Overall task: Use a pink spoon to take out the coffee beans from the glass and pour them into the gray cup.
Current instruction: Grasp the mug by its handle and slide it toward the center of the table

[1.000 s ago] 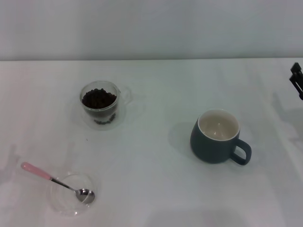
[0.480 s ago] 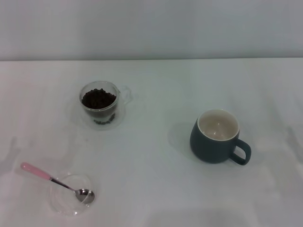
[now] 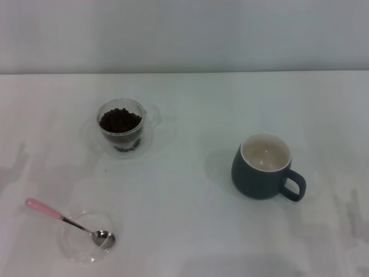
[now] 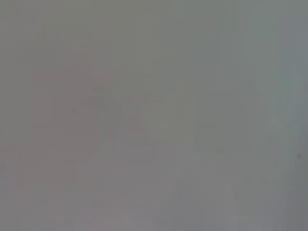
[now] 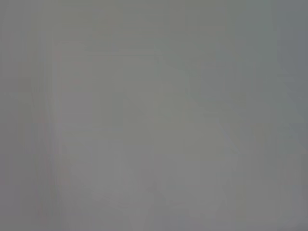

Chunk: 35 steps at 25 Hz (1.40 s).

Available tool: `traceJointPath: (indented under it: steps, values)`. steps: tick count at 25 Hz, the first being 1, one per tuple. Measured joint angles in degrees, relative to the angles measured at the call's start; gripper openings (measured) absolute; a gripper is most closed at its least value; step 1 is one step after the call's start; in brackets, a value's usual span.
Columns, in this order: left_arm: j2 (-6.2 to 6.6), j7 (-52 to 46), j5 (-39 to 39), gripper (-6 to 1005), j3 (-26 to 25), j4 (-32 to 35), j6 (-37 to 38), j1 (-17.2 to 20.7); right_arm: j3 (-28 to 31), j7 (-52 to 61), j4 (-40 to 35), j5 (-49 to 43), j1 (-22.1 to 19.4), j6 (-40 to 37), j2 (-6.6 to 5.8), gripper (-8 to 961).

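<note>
On the white table [image 3: 190, 231], the glass [image 3: 121, 128] is standing upright toward the far left, its clear handle pointing to the robot's right, and the coffee beans [image 3: 120, 120] are filling it as a dark heap close to the rim. Well apart from it, toward the right and nearer the robot, the gray cup [image 3: 263, 167] is sitting upright with its cream inside showing and its loop handle sticking out to the right and slightly toward the robot; no beans are showing inside it. At the near left corner the pink spoon [image 3: 68, 220] is lying with its metal bowl resting inside a flat clear round dish [image 3: 86, 236], while its thin neck is crossing the dish's rim and its pale pink handle is reaching out over the table to the left and away from the robot. The spoon and dish are lying well apart from the glass and farther still from the cup. Neither of the 2 grippers is showing in the head view, and both wrist views are giving only a plain gray blur, so I cannot tell whether either claw is open, closed or holding anything. Nothing is touching the spoon, the glass or the cup.
</note>
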Motion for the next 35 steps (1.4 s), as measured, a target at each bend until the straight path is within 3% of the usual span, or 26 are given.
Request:
traceJointPath:
  steps: [9,12,23,35]
  values:
    - [0.18,0.0,-1.34,876,0.0,1.35,3.81,-0.45,-1.89,-29.32,23.59,4.47,0.61,-0.88,0.21,831]
    - [0.18,-0.01,-1.34,876,0.0,1.49,4.42,-1.13,-1.9,-33.18,27.11,5.12,0.63,0.74,0.27,831]
    - [0.07,-0.02,-1.34,875,0.09,1.59,4.51,-2.13,4.15,-31.31,25.35,7.98,3.04,19.93,0.57,829]
    - [-0.07,-0.16,-2.34,876,0.0,1.58,4.2,-1.61,6.31,-27.71,20.05,8.12,4.2,21.4,0.63,826]
